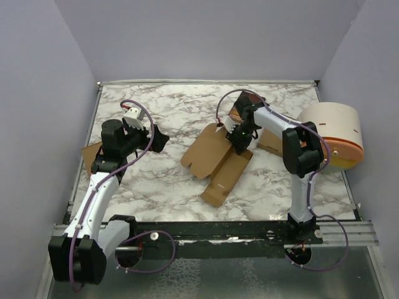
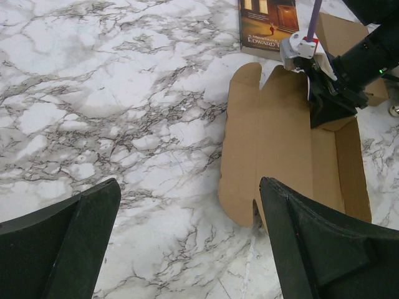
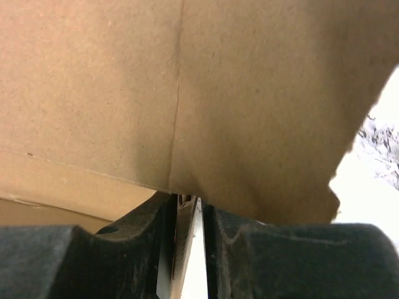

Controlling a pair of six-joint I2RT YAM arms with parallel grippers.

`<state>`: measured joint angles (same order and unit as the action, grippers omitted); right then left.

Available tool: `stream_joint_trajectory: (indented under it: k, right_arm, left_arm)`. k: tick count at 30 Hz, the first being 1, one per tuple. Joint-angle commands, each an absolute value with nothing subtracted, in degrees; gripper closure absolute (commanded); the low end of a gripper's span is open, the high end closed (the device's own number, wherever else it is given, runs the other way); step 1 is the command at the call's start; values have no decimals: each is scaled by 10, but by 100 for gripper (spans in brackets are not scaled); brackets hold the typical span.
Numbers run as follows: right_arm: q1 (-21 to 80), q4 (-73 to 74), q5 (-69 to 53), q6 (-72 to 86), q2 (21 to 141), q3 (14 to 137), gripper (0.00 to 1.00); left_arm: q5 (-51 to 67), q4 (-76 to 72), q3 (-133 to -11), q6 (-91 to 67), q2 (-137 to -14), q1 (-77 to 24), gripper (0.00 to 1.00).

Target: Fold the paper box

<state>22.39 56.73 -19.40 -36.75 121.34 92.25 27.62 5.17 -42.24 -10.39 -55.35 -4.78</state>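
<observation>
The paper box (image 1: pixel 215 159) lies partly unfolded in the middle of the marble table, tan with flaps and creases. One wall stands up at its far right end. My right gripper (image 1: pixel 240 144) reaches down onto that raised part. In the right wrist view the box (image 3: pixel 249 93) fills the frame, and a thin cardboard edge sits between the fingers of the gripper (image 3: pixel 187 202), which stand narrowly open with a sliver of light beside it. My left gripper (image 2: pixel 189 184) hangs wide open and holds nothing, left of the box (image 2: pixel 280 143).
A dark printed booklet (image 2: pixel 268 25) lies behind the box. A round white drum with an orange band (image 1: pixel 333 134) stands at the right edge. Loose cardboard pieces lie at the left edge (image 1: pixel 90 154) and under the right arm (image 1: pixel 271 142). Grey walls enclose the table.
</observation>
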Motion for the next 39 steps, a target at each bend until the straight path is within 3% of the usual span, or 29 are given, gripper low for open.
stream_joint_trajectory:
  k: [1,7,15,18,21,26,39]
  right_arm:
    - [225,515,-167,-367,1154,883,77]
    - [225,500,-156,-368,1120,852,69]
    - [225,484,-143,-368,1114,824,68]
    - [225,469,-138,-360,1114,813,75]
    - [225,452,-125,-353,1109,802,98]
    - [225,381,-116,-348,1071,751,99]
    - [217,209,-284,-310,953,653,99]
  left_arm:
    - [273,41,-416,-106,-539,-43,4]
    - [277,40,-415,-107,-541,-42,4]
    - [279,38,-415,-108,-540,-40,4]
    - [279,38,-414,-108,-539,-40,4]
    - [281,38,-414,-108,-541,-40,4]
    - [290,33,-410,-114,-543,-40,4]
    - [302,61,-418,-163,-639,-40,4]
